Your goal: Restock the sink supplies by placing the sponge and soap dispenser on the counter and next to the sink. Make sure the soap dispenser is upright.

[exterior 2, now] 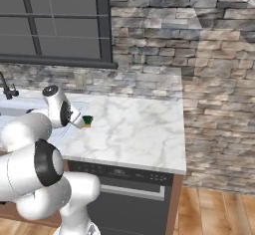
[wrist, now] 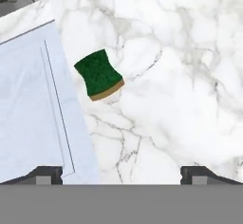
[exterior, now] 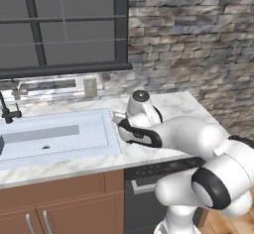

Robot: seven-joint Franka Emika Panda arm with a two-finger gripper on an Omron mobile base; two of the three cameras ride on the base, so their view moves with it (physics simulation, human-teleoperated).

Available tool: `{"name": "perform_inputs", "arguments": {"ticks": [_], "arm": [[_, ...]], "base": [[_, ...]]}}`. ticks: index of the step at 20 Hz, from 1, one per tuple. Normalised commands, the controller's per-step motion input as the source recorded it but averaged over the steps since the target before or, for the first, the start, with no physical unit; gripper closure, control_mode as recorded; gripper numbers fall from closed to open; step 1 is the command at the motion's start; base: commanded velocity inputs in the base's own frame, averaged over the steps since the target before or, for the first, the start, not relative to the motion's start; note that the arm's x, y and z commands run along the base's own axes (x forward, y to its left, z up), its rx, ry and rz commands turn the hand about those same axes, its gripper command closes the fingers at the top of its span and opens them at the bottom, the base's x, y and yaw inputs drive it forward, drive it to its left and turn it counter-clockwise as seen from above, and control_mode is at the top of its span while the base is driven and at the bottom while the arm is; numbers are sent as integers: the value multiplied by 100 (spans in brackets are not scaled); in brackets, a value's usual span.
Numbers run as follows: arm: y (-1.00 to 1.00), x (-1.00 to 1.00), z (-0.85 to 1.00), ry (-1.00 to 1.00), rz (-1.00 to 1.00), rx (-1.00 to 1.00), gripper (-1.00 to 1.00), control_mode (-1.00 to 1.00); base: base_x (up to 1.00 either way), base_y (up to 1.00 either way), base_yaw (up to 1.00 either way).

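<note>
Claw (wrist: 121,173): fingers standing wide apart, nothing between them; hanging over the desk (wrist: 190,76) w/ tips pointing down at the marble.
Sponge (wrist: 99,74): lying flat on the desk just beside the sink (wrist: 28,104) rim, apart from it by a thin strip of marble. In right base view it is showing as a small green block (exterior 2: 87,121) near the arm's wrist.
Sponge vs claw: in hand view it is sitting ahead of the fingertips and a bit toward the sink-side finger, not between the tips.
Long axis: sponge looks close to square; the tan edge is facing down-right in hand view, so sides are running slightly skewed to the finger line.
Soap dispenser: can't place it from these views.
Sink side: basin is lying at left of left base view (exterior: 54,136), arm reaching over the desk to its right.
Progress (judgement): sponge part looks done — on desk, next to sink, let go. Dispenser step prob. not done yet.
Next (judgement): claw is prob. needing to lift clear w/o nudging the sponge.
</note>
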Motion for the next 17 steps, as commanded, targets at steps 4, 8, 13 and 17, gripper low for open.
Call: {"name": "perform_inputs", "arguments": {"ticks": [4, 8, 13, 17], "arm": [[-39, -60, 89, 0, -7, 9, -100, -100], [-61, -62, 71, -1, -4, 2, -100, -100], [-68, -65, 47, -4, -2, 0, -100, -100], [-66, -79, 30, -11, 0, 0, -100, -100]], "base": [[0, 0, 0], [0, 0, 0], [0, 0, 0], [0, 0, 0]]}}
